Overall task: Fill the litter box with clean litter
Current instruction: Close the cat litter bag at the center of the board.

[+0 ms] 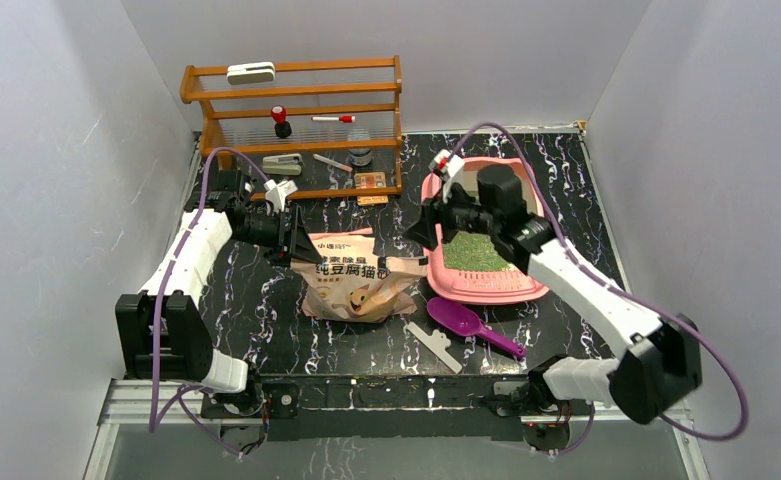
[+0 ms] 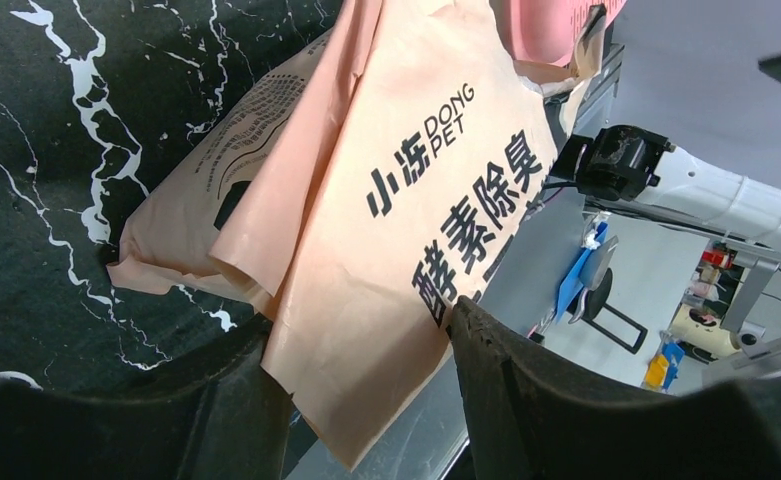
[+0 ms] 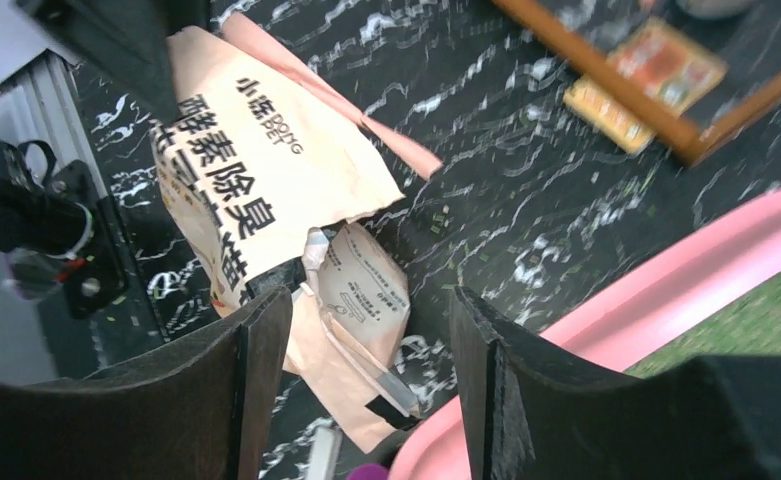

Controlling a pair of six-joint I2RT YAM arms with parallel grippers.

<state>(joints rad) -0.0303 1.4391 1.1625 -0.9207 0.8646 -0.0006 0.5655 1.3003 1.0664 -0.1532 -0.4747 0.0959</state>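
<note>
Seen from above, the left pincer [image 1: 288, 236] sits at the beige litter bag [image 1: 354, 280] on the table [image 1: 266, 330]; only its wrist view shows the jaws apart with the bag's edge between them. The right pincer [image 1: 418, 226], wide and empty in its wrist view, hovers beside the pink litter box [image 1: 486, 292], which holds green clean litter [image 1: 474, 252]

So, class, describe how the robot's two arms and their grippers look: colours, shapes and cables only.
Both the left arm and right arm have white shells with black joints. A purple cable loops along each. The left gripper and right gripper have broad, matte black fingers.
</note>
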